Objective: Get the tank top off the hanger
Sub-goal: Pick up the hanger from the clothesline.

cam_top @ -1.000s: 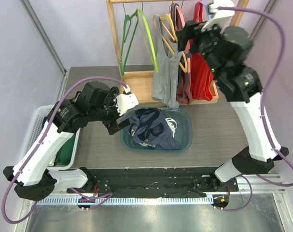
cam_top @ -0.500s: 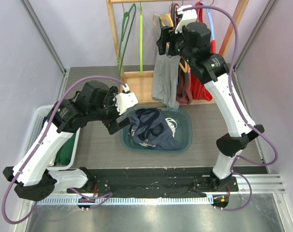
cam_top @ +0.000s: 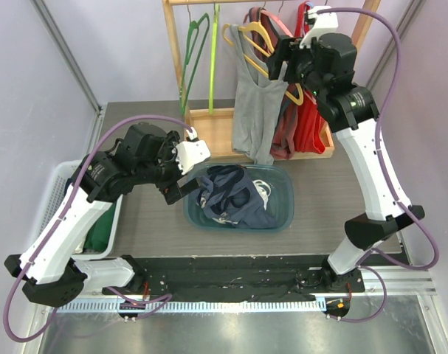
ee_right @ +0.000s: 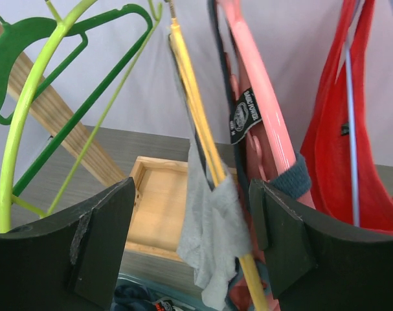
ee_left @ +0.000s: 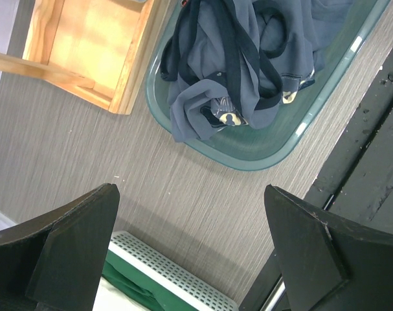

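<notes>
At the desk's far edge: right gripper (ee_right: 190,241) released, jaws straddling yellow hanger (ee_right: 193,123) bearing grey tank top (cam_top: 254,118). Left gripper (ee_left: 191,217) released, hovering beside the basin (ee_left: 251,157).

Robotics lab: mounting rail (cam_top: 231,304), bare partition walls (cam_top: 128,51).

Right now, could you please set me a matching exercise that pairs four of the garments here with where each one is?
Things:
1. grey tank top
2. navy clothes
3. green cloth
4. red top

Places:
A. in the teal basin
B. on the yellow hanger
C. in the white basket
D. hanging rightmost on the rack

Pairs: 1-B; 2-A; 3-C; 4-D
</notes>
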